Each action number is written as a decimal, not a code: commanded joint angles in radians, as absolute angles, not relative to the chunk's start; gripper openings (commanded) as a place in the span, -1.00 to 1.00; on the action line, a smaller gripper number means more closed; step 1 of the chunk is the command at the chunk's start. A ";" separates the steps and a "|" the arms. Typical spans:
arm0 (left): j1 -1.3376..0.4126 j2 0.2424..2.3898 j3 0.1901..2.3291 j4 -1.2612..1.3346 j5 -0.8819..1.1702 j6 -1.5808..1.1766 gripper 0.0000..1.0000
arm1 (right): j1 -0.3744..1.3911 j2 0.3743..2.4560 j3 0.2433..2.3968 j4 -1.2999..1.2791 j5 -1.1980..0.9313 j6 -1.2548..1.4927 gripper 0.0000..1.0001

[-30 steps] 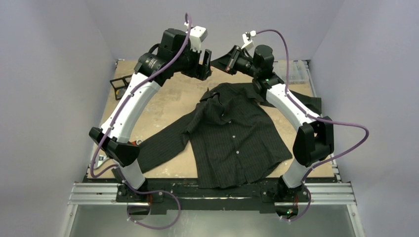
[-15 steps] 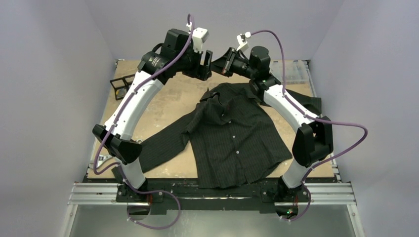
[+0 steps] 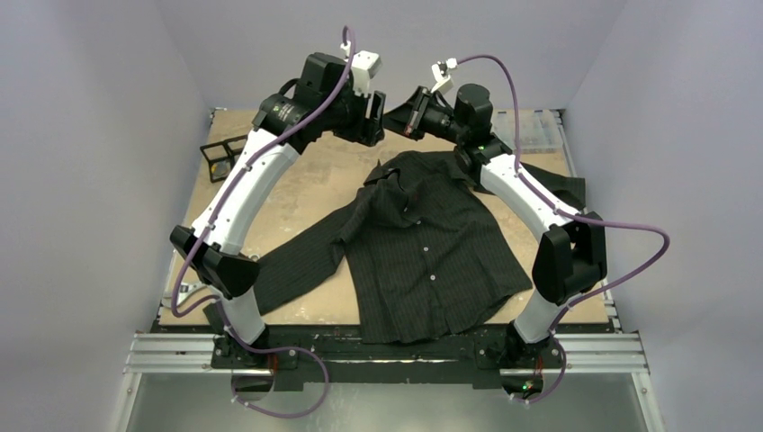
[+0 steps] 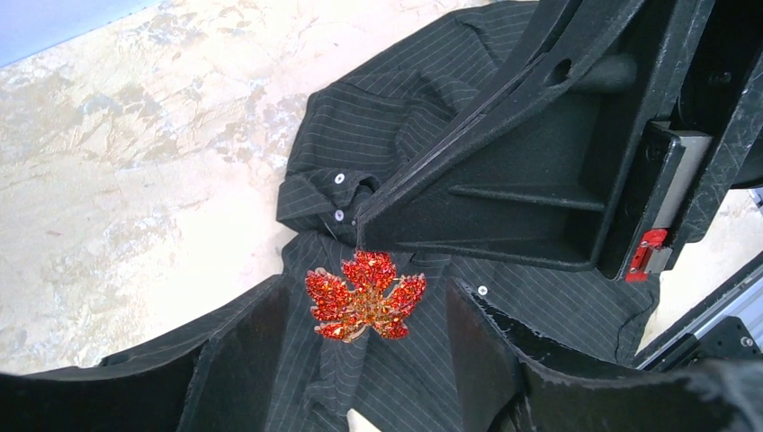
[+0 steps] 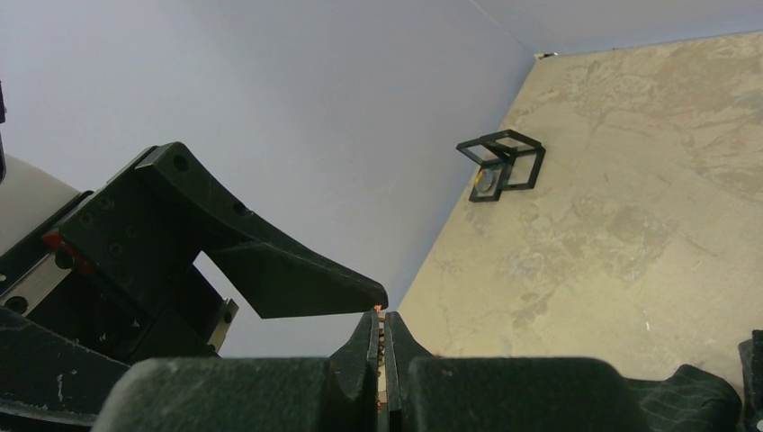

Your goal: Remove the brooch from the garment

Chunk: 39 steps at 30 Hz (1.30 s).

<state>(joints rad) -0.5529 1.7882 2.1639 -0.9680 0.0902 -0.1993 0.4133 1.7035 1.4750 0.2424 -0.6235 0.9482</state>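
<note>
Red jewelled leaf brooch, pinstriped garment

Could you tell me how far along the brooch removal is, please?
Done: the brooch hangs clear of the shirt, pinched by the shut right gripper. In hand: the left gripper, open, has fingers either side of it. Left: probably setting it down.

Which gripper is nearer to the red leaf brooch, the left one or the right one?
Right. The right gripper is shut on the top edge of the brooch and holds it. The left gripper is open around the brooch, apart from it on both sides.
</note>
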 commanded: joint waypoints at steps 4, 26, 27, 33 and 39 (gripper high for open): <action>-0.561 1.799 2.206 -0.961 0.097 -0.210 0.27 | 0.417 1.689 1.489 0.267 -0.649 0.945 -1.00; -0.487 1.741 2.097 -0.947 0.107 -0.268 -0.30 | 0.379 1.701 1.529 0.291 -0.646 0.955 0.97; -0.468 1.725 2.068 -0.946 0.110 -0.275 -0.31 | 0.365 1.704 1.540 0.291 -0.643 0.949 0.98; -0.258 1.588 1.795 -0.878 0.146 -0.349 -0.31 | 0.281 1.715 1.582 0.258 -0.663 0.887 0.98; -0.033 1.573 1.592 -0.789 0.055 -0.321 -0.40 | 0.258 1.711 1.572 0.185 -0.706 0.825 0.98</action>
